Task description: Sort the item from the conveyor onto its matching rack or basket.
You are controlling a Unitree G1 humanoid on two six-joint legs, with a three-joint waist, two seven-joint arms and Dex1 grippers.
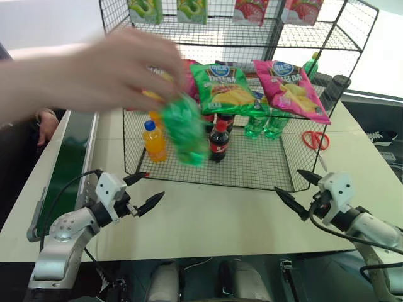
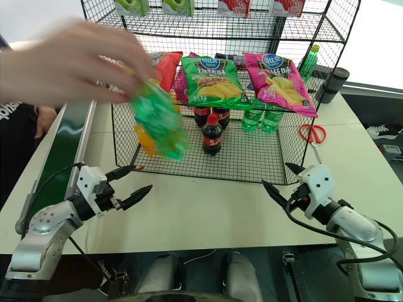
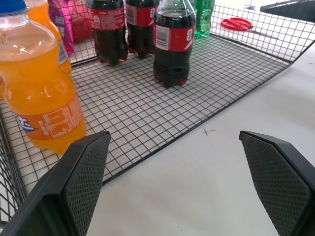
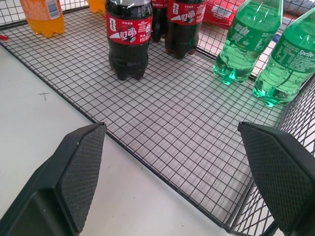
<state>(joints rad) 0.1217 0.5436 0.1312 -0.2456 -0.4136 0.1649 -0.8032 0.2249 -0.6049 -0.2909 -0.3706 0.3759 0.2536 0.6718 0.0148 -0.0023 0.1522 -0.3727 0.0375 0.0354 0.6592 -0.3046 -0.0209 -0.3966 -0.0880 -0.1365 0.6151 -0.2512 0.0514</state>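
A person's hand (image 1: 94, 72) reaches in from the left and holds the item, a green bottle (image 1: 184, 129) blurred by motion, tilted in the air over the front left of the black wire rack (image 1: 252, 179). Its cap is hidden by the hand. The conveyor (image 1: 70, 157), a dark green belt with grey rails, runs along the table's left side. My left gripper (image 1: 151, 187) is open above the white table, just in front of the rack's left corner. On the other side my right gripper (image 1: 288, 181) is open near the rack's front right corner. Both are empty.
On the rack's lowest tier stand an orange bottle (image 3: 39, 93), cola bottles (image 4: 129, 37) and green bottles (image 4: 246, 39). Chip bags (image 1: 223, 88) lie on the tier above. Red scissors (image 1: 315, 139) and a dark cup (image 1: 335, 88) sit on the table to the right of the rack.
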